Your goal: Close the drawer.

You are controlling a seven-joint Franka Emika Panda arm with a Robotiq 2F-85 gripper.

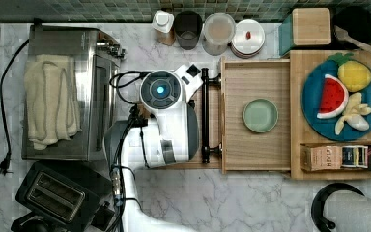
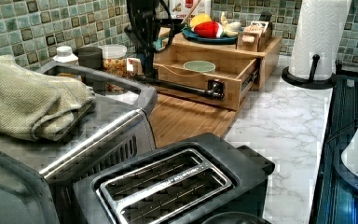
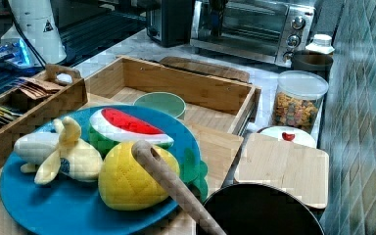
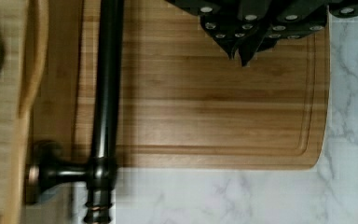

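The light-wood drawer [image 1: 256, 150] stands pulled out of its wooden cabinet [image 1: 295, 63], with a green bowl [image 1: 260, 115] inside. Its long black bar handle [image 1: 205, 116] faces the arm's white wrist [image 1: 166, 111], which hangs over the cutting board just to the handle's left in the top view. In the wrist view my gripper [image 4: 241, 56] is shut and holds nothing, hovering above the grooved cutting board [image 4: 205, 107], apart from the handle [image 4: 107, 84]. The left view shows the drawer front [image 2: 186, 86] and handle [image 2: 177, 84] behind the dark arm [image 2: 144, 28].
A toaster oven [image 1: 63, 92] with a folded towel and a black toaster [image 1: 58, 195] stand at the top view's left. Jars [image 1: 218, 33] line the tiled back wall. A blue plate [image 1: 319, 125] of toy fruit sits on the cabinet. A paper towel roll [image 2: 317, 37] stands nearby.
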